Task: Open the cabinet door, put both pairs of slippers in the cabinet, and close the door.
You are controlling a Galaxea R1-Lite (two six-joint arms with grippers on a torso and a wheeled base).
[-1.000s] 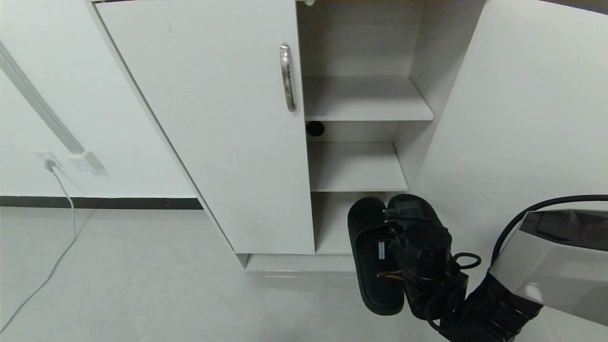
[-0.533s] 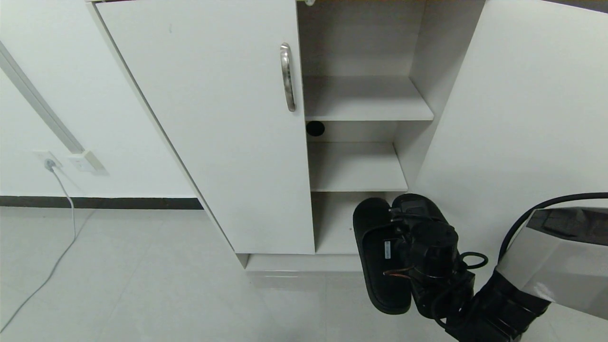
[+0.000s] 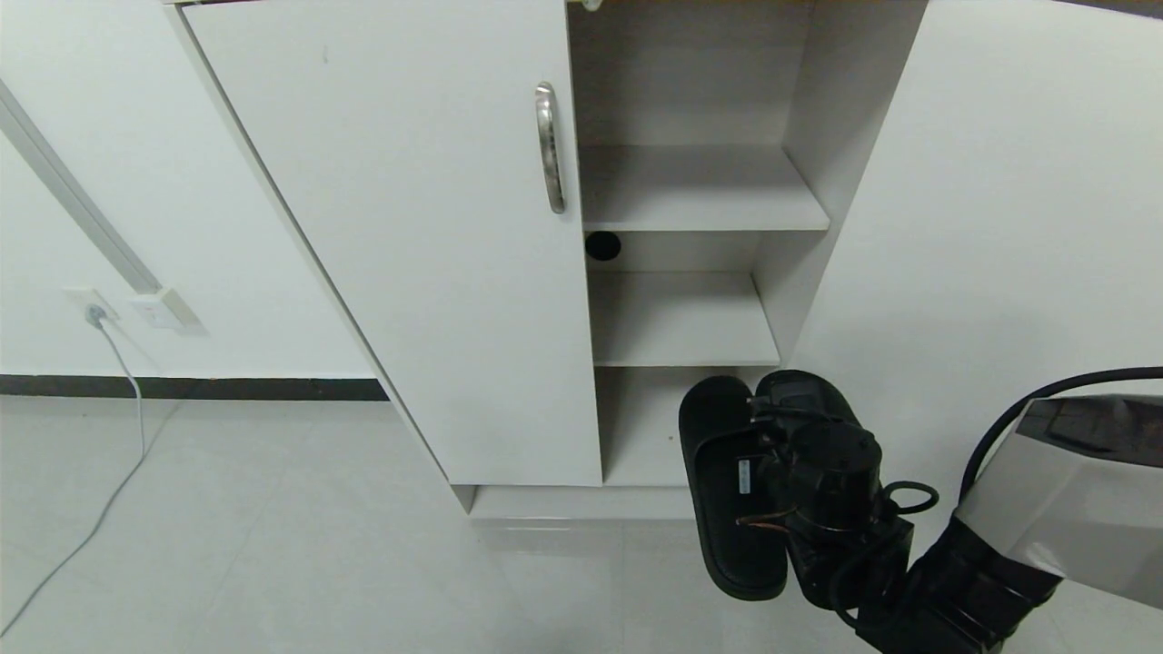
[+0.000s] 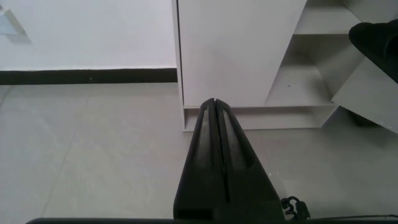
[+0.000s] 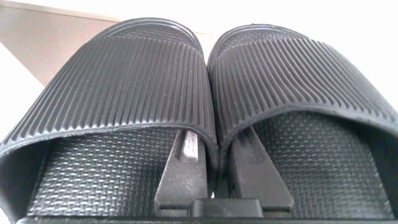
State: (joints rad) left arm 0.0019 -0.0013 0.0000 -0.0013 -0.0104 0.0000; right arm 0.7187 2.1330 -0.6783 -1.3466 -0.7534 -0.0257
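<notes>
Floor (image 3: 273,545) pale, tiled; slippers (image 3: 718,436) before cabinet (image 3: 690,318).

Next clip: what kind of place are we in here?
Probably an indoor entryway or room corner: a white shelved cabinet, pale floor tiles, a wall socket, and black slippers in the right hand.

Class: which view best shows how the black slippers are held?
The right wrist view: the slippers sit side by side, one of the jaws inside each, pinching inner walls together. The head view shows the pair before the cabinet's bottom shelf, grip hidden. The left wrist view catches a dark tip, probably a toe.
</notes>
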